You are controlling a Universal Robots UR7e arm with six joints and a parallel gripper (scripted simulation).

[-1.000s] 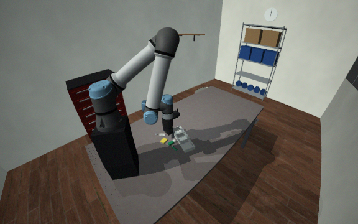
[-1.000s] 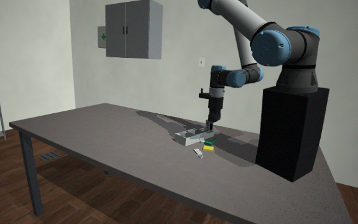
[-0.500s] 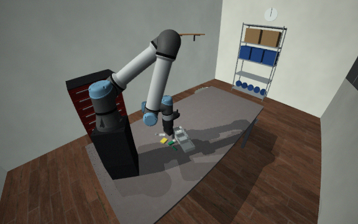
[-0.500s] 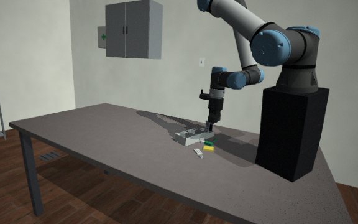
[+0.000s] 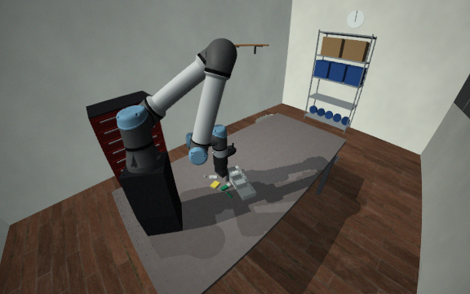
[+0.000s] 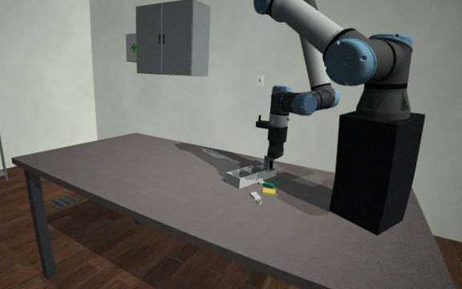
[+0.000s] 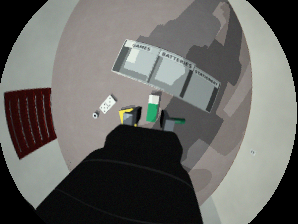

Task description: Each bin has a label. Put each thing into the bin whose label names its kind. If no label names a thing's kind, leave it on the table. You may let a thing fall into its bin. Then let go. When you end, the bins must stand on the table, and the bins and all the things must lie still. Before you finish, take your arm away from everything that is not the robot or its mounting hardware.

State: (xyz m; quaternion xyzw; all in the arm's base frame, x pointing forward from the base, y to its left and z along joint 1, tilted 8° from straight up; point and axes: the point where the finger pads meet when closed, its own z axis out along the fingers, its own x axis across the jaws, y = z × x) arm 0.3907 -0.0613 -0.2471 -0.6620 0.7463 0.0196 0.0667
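A grey row of three labelled bins (image 5: pixel 241 182) stands on the table; it also shows in the exterior view (image 6: pixel 251 175) and the wrist view (image 7: pixel 166 74). Beside it lie a green and white item (image 5: pixel 224 187) (image 7: pixel 153 106), a yellow block (image 5: pixel 215 184) (image 6: pixel 269 192), a small dark green thing (image 5: pixel 229 194) and a small white item (image 5: pixel 210 176) (image 6: pixel 256 197) (image 7: pixel 107 103). My gripper (image 5: pixel 221 173) (image 6: pixel 268 162) is open and empty. It hangs a little above the green and white item, at the bins' end nearest the arm's base. The labels read GAMES, BATTERIES and STATIONERY.
The arm's black pedestal (image 5: pixel 151 196) stands on the table close to the things. A red drawer cabinet (image 5: pixel 117 122) is behind it. A shelf rack (image 5: pixel 341 82) stands in the far corner.
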